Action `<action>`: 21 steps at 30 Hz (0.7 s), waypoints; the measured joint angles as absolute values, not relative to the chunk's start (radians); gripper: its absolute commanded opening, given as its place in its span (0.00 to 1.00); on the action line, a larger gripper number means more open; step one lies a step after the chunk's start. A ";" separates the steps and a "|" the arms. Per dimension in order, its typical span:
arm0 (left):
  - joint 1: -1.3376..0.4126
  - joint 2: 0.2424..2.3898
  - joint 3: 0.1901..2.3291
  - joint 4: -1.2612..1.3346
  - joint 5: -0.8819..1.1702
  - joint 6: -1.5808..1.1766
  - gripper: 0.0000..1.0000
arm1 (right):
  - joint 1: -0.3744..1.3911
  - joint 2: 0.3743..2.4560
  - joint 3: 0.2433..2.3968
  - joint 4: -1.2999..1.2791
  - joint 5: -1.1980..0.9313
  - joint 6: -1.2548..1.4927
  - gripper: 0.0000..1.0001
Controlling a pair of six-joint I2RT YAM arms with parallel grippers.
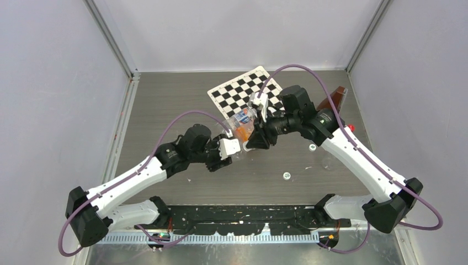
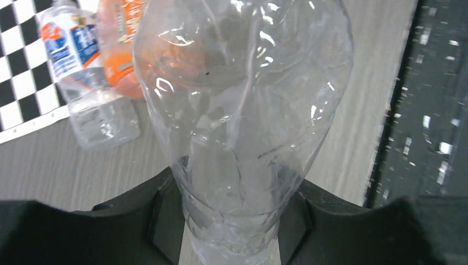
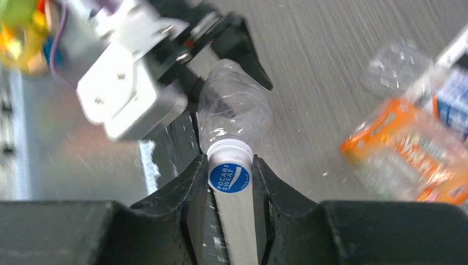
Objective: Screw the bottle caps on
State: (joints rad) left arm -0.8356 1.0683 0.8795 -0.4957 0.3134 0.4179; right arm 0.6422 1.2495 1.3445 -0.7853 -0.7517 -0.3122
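My left gripper (image 2: 236, 185) is shut on the base end of a clear crushed plastic bottle (image 2: 243, 83), holding it off the table at mid-table (image 1: 236, 148). A white bottle cap (image 3: 229, 172) with a blue printed top sits on that bottle's neck (image 3: 226, 144). My right gripper (image 3: 229, 163) is shut on the cap, one black finger pressing each side. From above, the right gripper (image 1: 254, 142) meets the left one end to end. Two loose white caps (image 1: 286, 175) (image 1: 312, 147) lie on the table to the right.
A blue-labelled bottle (image 2: 83, 83) and an orange-labelled bottle (image 2: 118, 49) lie by the checkerboard sheet (image 1: 243, 91). A brown bottle (image 1: 332, 98) and a red cap (image 1: 351, 127) are at the back right. A black strip (image 1: 243, 212) runs along the near edge.
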 measured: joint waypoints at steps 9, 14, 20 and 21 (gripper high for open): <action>-0.889 1.045 0.762 -0.237 0.040 0.331 0.00 | 0.648 1.248 1.330 -0.665 -0.392 0.419 0.36; -0.896 1.042 0.706 -0.092 -0.015 0.230 0.00 | 0.651 1.209 1.282 -0.573 -0.299 0.547 0.61; -0.897 1.042 0.680 0.012 -0.007 0.109 0.00 | 0.649 1.134 1.199 -0.442 -0.239 0.580 0.65; -0.897 1.042 0.680 0.022 -0.003 0.099 0.00 | 0.648 1.132 1.196 -0.426 -0.238 0.580 0.65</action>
State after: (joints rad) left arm -0.8974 1.0424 0.6800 0.0216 -0.0029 0.0990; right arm 0.6483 1.1316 1.1961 -0.4259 -0.2382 0.5800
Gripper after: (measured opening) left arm 0.534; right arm 0.642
